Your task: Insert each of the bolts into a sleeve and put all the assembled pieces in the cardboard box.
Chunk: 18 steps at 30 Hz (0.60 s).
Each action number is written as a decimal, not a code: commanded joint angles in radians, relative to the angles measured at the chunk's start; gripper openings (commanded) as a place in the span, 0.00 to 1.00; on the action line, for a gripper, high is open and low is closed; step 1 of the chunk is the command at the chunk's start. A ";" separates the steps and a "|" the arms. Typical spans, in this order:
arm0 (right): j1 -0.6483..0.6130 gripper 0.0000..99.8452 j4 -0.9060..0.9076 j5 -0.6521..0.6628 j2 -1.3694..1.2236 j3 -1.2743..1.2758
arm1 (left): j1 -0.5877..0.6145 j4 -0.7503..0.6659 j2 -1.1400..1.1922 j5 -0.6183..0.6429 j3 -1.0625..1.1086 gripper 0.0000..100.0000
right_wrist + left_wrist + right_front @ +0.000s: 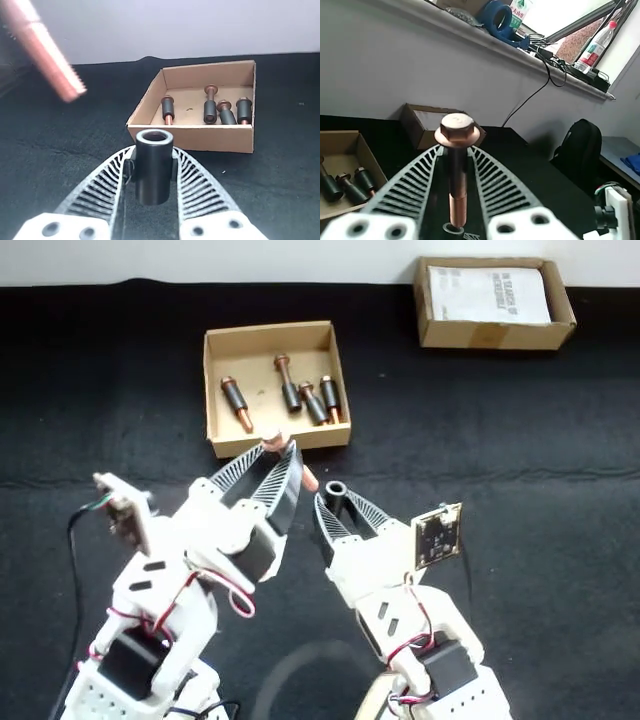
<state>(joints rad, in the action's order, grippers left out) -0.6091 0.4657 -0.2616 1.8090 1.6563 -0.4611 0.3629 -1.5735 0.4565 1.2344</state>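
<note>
Two stiff, probably slick parts: your left gripper pinched the bolt just under its head, your right gripper squeezed the sleeve midway.

Inspection noted a black cloth covering the table. At the far right stood an open carton with a printed sheet lying flat inside. A pale wall ran behind the far edge. On a ledge were a blue tape roll, tangled cables and a clear bottle. A black backpack sat lower down, right of the table.
</note>
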 commanded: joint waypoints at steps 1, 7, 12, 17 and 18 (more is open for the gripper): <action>-0.044 0.01 -0.013 0.083 0.018 0.148 | -0.010 -0.025 0.062 0.011 -0.084 0.01; -0.058 0.01 -0.143 0.230 0.008 0.148 | -0.010 -0.025 0.122 0.011 -0.151 0.01; -0.058 0.01 -0.145 0.238 0.008 0.148 | -0.010 -0.025 0.133 0.011 -0.154 0.01; -0.058 0.01 -0.145 0.236 0.008 0.148 | -0.016 -0.025 0.136 0.011 -0.153 0.01; -0.058 0.01 -0.145 0.236 0.008 0.148 | -0.018 -0.025 0.136 0.011 -0.153 0.01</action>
<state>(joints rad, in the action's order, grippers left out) -0.6613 0.3445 -0.0361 1.8090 1.6563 -0.4611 0.3629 -1.4431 0.4611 1.1285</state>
